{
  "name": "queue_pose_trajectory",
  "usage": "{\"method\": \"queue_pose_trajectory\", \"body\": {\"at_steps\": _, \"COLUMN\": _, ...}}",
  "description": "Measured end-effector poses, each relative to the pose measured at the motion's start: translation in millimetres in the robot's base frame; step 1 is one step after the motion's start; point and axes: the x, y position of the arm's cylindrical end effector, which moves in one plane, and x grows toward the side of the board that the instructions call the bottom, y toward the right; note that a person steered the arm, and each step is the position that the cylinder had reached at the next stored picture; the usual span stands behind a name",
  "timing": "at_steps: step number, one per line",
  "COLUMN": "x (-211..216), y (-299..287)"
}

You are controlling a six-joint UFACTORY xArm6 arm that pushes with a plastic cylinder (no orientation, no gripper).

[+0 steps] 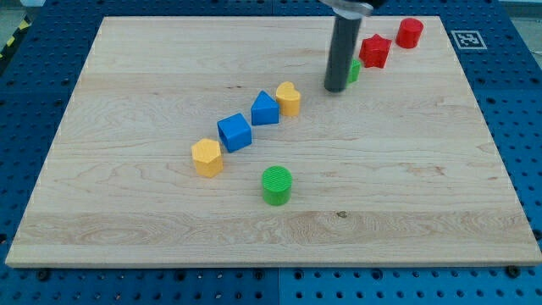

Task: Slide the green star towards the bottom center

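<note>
The green star (354, 70) lies near the view's top right, mostly hidden behind my rod; only a sliver shows at the rod's right side. My tip (335, 88) rests on the board just left of and touching or nearly touching the star. A red star (374, 51) sits right beside the green star, up and to its right.
A red cylinder (410, 32) stands at the top right corner. A yellow heart (288, 98), a blue triangular block (264, 108), a blue cube (235, 132) and a yellow hexagon (207, 158) form a diagonal line mid-board. A green cylinder (276, 185) stands below them.
</note>
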Motion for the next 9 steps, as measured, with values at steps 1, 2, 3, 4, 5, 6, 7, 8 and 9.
{"method": "queue_pose_trajectory", "body": {"at_steps": 1, "x": -17.0, "y": -11.6}}
{"method": "queue_pose_trajectory", "body": {"at_steps": 2, "x": -47.3, "y": -16.3}}
{"method": "queue_pose_trajectory", "body": {"at_steps": 3, "x": -70.9, "y": -13.8}}
{"method": "queue_pose_trajectory", "body": {"at_steps": 4, "x": -69.9, "y": -12.6}}
{"method": "queue_pose_trajectory", "body": {"at_steps": 5, "x": -62.3, "y": 1.8}}
{"method": "queue_pose_trajectory", "body": {"at_steps": 6, "x": -61.4, "y": 29.9}}
{"method": "queue_pose_trajectory", "body": {"at_steps": 7, "x": -55.4, "y": 55.1}}
{"method": "queue_pose_trajectory", "body": {"at_steps": 8, "x": -50.9, "y": 58.6}}
{"method": "queue_pose_trajectory", "body": {"at_steps": 9, "x": -50.9, "y": 52.8}}
